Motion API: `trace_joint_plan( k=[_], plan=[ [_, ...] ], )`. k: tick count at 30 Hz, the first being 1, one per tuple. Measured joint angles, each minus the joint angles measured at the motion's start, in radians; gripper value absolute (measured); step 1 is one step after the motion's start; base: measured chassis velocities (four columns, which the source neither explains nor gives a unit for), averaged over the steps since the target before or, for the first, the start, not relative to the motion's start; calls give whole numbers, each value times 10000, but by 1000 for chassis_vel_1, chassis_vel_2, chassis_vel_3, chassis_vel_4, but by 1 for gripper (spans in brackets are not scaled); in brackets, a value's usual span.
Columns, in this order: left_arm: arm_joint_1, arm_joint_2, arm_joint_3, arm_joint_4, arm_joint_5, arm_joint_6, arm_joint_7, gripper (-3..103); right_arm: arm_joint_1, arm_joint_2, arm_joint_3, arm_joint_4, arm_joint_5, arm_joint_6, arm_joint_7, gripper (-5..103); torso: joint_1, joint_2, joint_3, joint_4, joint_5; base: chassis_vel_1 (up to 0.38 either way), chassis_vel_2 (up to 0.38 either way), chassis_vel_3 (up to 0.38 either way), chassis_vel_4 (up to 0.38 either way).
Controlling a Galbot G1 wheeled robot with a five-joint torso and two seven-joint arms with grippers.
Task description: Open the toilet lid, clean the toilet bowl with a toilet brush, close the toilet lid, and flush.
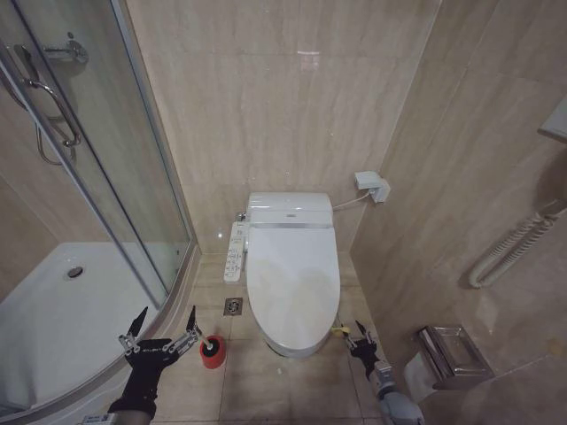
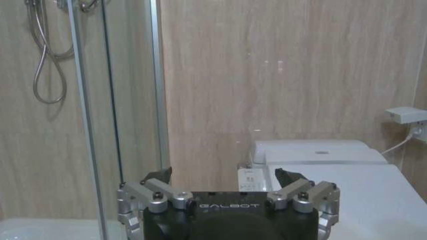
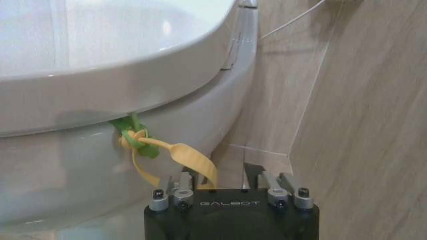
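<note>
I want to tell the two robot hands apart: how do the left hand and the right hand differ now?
The left hand hovers wide open beside the small round red holder; the right hand sits at the yellow-green strap under the glossy white toilet lid, fingers less spread. Both are black and hold nothing.

You have a beige tiled floor (image 1: pixel 266 385) carrying the white glossy ceramic toilet bowl (image 1: pixel 285 343), just left of your right pincer (image 1: pixel 358 336). The small round red brush holder (image 1: pixel 212 351) stands just right of your left pincer (image 1: pixel 161 329), the square metal drain (image 1: pixel 233 306) beyond it.
</note>
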Motion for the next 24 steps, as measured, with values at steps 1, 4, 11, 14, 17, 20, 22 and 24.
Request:
trace_joint_plan(
  k=[1, 4, 11, 14, 17, 20, 22, 24],
  plan=[
    [0, 0, 0, 0, 0, 0, 0, 100, -21, -14, 9, 0, 6, 13, -4, 62, 0, 0, 0, 0, 0, 0, 0, 0, 0],
    [0, 0, 0, 0, 0, 0, 0, 100, -56, -37, 26, 1, 22, 31, -11, 36, 0, 0, 0, -1, 0, 0, 0, 0, 0],
    [0, 0, 0, 0, 0, 0, 0, 100, -175, -85, 37, 248, 165, 137, -26, 9, 0, 0, 0, 0, 0, 0, 0, 0, 0],
    [0, 0, 1, 0, 0, 0, 0, 100, -223, -88, 26, 354, 235, 157, -24, 9, 0, 0, 0, 0, 0, 0, 0, 0, 0],
    [0, 0, 0, 0, 0, 0, 0, 100, -250, -90, 17, 427, 350, 172, -20, 9, 0, 0, 0, 0, 0, 0, 0, 0, 0],
    [0, 0, 0, 0, 0, 0, 0, 100, -282, -116, -16, 674, 592, 163, -13, 1, 0, 0, 0, 0, 0, 0, 0, 0, 0],
    [0, 0, 0, 0, 0, 0, 0, 100, -307, -134, -51, 845, 719, 125, 1, 1, 0, 0, 0, -1, 1, 0, 0, 0, 0],
    [0, 0, 0, 0, 0, 0, 0, 100, -334, -167, -108, 1201, 958, 12, 54, 1, 0, 0, 0, 0, 0, 0, 0, 0, 0]
  ],
)
